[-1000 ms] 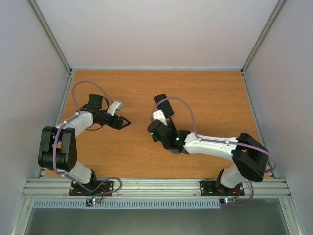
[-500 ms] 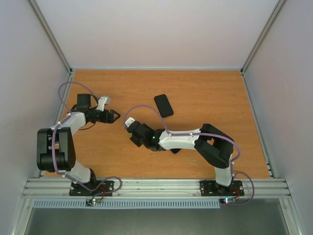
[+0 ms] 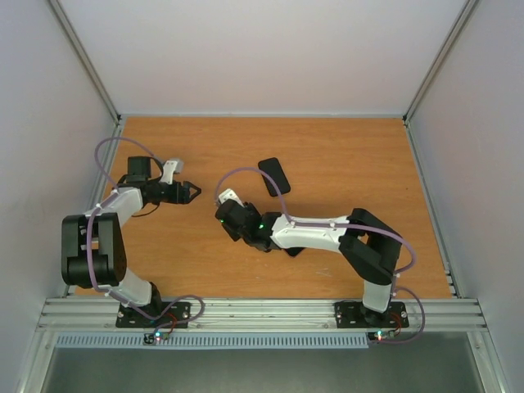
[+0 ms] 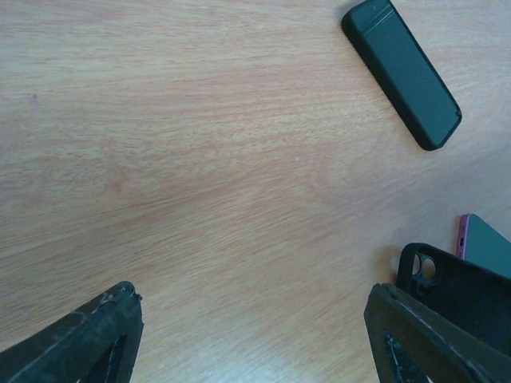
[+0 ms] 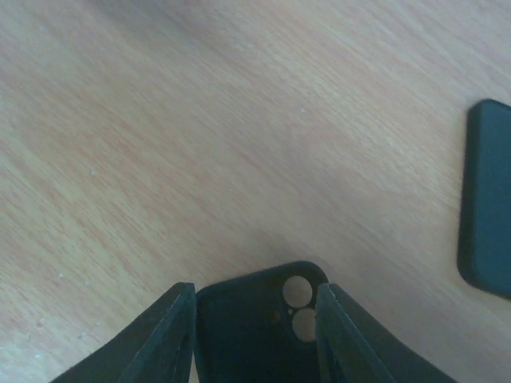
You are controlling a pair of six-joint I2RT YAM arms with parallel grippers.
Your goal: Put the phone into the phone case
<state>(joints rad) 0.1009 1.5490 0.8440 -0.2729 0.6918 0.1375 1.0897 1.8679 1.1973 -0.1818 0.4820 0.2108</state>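
Partly open, the right gripper [image 5: 255,297] was above the black phone case [image 5: 249,339], its camera holes pointing away from the wrist. Nearby, the dark phone [image 3: 274,176] lay flat and slanted on the worktop [image 3: 352,160]. The left gripper [image 4: 255,307] gaped wide apart.

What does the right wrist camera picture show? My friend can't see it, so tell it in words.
Below the right gripper lies a black phone case with two round camera holes, seen between its two dark fingers, on a wooden table. At the right edge lies part of a dark flat rectangle, possibly the phone.
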